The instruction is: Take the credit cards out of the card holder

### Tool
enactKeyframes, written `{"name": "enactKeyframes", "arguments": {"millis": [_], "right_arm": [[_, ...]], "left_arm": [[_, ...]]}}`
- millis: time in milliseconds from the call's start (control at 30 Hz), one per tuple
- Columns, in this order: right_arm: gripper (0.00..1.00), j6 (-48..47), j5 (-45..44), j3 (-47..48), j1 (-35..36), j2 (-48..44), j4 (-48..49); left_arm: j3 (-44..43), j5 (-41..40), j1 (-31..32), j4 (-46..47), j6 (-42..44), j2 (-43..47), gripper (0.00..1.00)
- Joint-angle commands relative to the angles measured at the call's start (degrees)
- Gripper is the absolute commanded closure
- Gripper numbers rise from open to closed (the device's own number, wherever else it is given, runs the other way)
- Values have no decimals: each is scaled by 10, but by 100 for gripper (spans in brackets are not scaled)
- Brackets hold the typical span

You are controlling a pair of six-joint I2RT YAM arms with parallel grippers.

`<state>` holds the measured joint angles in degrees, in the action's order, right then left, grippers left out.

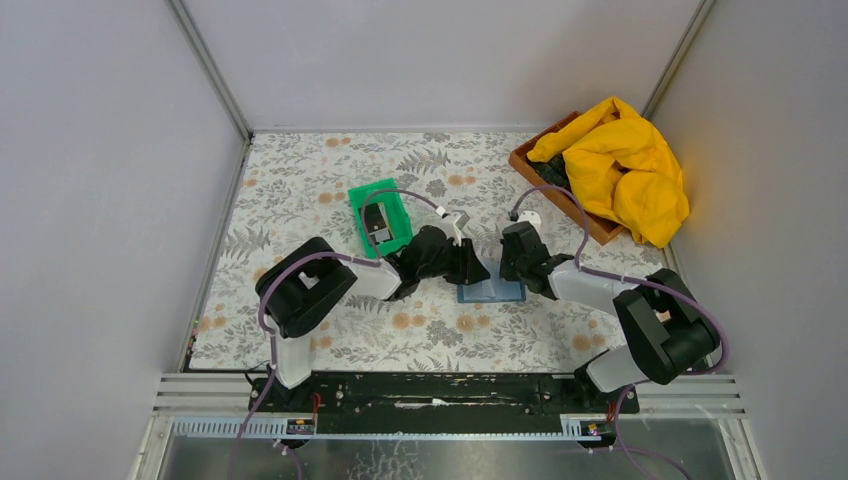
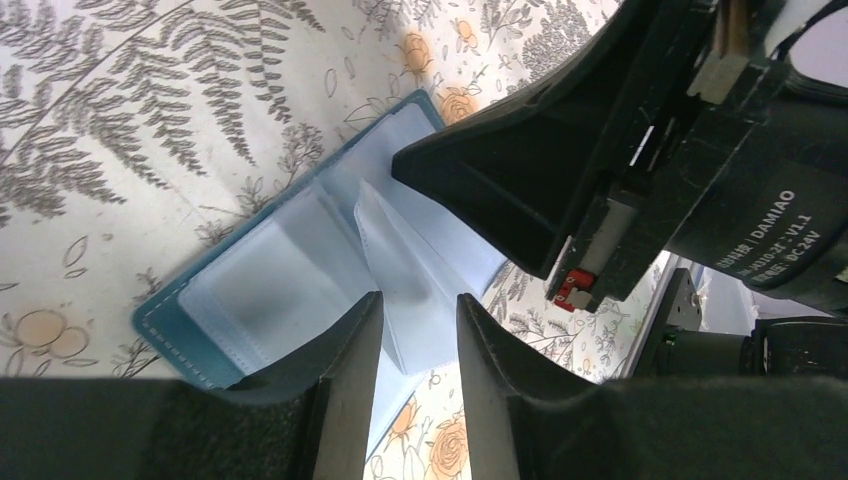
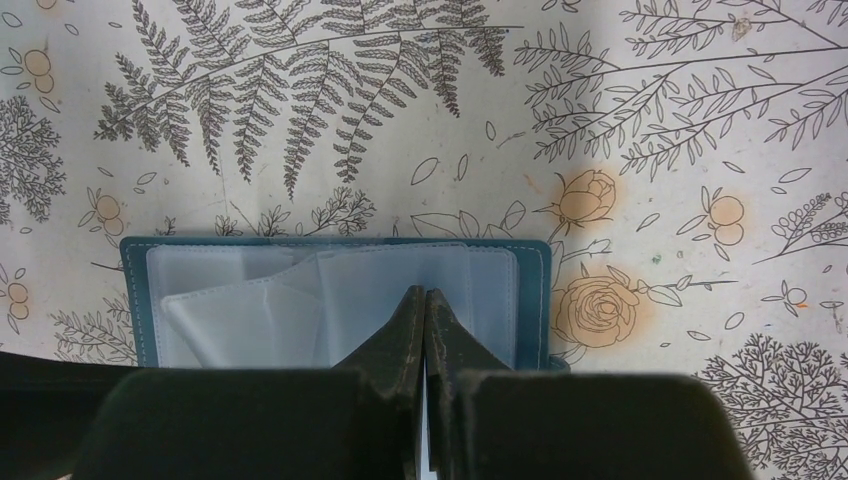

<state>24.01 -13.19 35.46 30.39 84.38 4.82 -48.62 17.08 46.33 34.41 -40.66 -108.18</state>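
Observation:
The steel-blue card holder (image 1: 492, 292) lies open and flat on the floral table between my two grippers, with its pale inner sleeves (image 3: 250, 290) facing up. My left gripper (image 2: 418, 310) is open just above the holder (image 2: 280, 270), its fingers straddling a raised pale sleeve without closing on it. My right gripper (image 3: 425, 295) is shut, and its joined tips rest on the holder's right panel. More than one credit card (image 1: 376, 218) lies in the green tray (image 1: 358, 192). No card shows clearly inside the sleeves.
The green tray sits behind and to the left of the left gripper (image 1: 478, 272). A wooden box (image 1: 530, 165) holding a yellow cloth (image 1: 620, 165) stands at the back right. The right gripper (image 1: 510, 268) works close beside the left one. Grey walls enclose the table.

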Motion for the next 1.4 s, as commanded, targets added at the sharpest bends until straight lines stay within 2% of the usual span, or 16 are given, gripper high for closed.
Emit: {"name": "enactKeyframes", "arguments": {"millis": [0,367,600,733,833,933,1033,1367], "right_arm": [[100,13,6,1,-10,-22,11],[90,31,-56,-37,-27,-110,21],[88,40,-91,-52,-31,-151,22],[87,33,-67,-69,-32,-171,53],[87,29,-53,-72,-32,-175,64],[87,29,-50,-76,-32,-181,71],[86,28,-49,-79,-32,-187,73],[87,20,23,-60,-32,-139,78]], "left_arm": [[-21,8,12,34,-6,-11,59],[-56,6,31,48,-21,-38,59],[-83,5,39,47,-27,-67,59],[-97,6,46,53,-31,-89,57],[-110,11,58,44,-20,-93,51],[-123,4,75,13,9,-82,32],[-115,-2,79,9,17,-64,24],[-6,-59,57,-25,58,67,23]]}}
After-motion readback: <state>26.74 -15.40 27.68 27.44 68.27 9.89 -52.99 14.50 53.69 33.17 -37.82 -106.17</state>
